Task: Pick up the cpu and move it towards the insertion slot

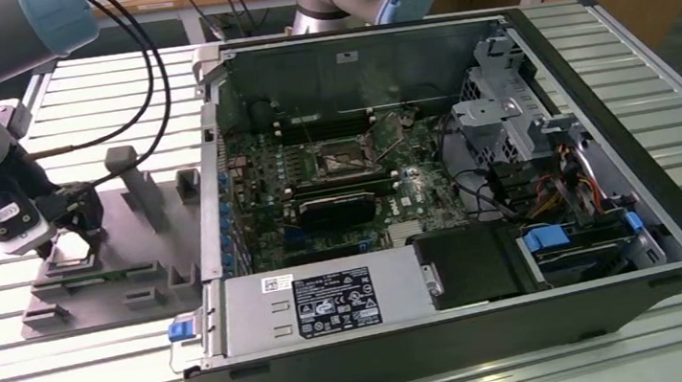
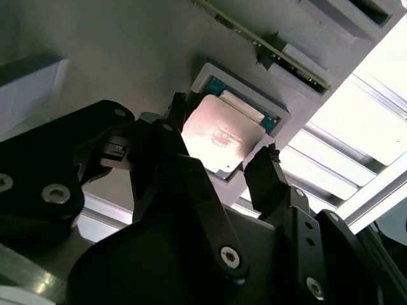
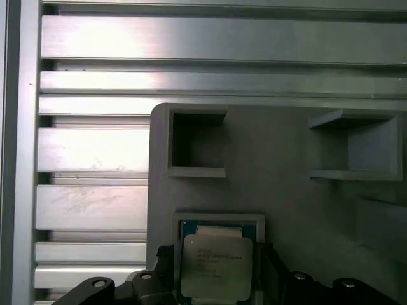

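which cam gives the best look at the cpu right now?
Second wrist view: the cpu shows large, its shiny top whole, between the fingertips of the gripper. The first wrist view shows it smaller. In the exterior view the gripper mostly hides it.

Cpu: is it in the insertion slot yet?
No, the first wrist view shows the cpu at a pocket of the gray fixture, by the gripper.

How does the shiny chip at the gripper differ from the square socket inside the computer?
The cpu is a flat, shiny silver plate; the insertion slot has a dark centre inside a metal frame. The cpu is by the gripper, in a pocket of the gray fixture; the insertion slot lies on the motherboard inside the open case. Both are square.
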Tool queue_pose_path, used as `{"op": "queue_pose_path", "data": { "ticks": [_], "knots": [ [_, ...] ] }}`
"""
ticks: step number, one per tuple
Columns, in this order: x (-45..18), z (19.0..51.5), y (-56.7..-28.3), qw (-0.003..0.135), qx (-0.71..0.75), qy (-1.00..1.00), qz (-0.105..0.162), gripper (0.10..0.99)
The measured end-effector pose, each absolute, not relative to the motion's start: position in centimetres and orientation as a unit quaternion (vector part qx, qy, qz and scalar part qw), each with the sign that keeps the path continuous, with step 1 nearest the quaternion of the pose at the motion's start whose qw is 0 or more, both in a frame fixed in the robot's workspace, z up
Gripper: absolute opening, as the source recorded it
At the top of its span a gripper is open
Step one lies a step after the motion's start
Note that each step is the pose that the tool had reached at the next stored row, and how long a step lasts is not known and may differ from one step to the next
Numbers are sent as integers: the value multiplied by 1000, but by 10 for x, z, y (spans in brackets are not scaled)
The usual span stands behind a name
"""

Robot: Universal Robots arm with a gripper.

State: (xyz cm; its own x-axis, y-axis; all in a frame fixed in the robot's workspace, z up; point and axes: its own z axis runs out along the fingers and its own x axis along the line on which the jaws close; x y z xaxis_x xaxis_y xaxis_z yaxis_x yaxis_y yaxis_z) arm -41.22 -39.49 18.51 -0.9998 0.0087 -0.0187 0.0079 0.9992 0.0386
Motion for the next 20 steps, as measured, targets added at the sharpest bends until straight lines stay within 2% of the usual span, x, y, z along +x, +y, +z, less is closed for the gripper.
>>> {"op": "queue_pose_path", "data": {
  "ticks": [20],
  "knots": [
    [-412, 182, -395, 10, 7, 1000, 19, 647]
  ]
}}
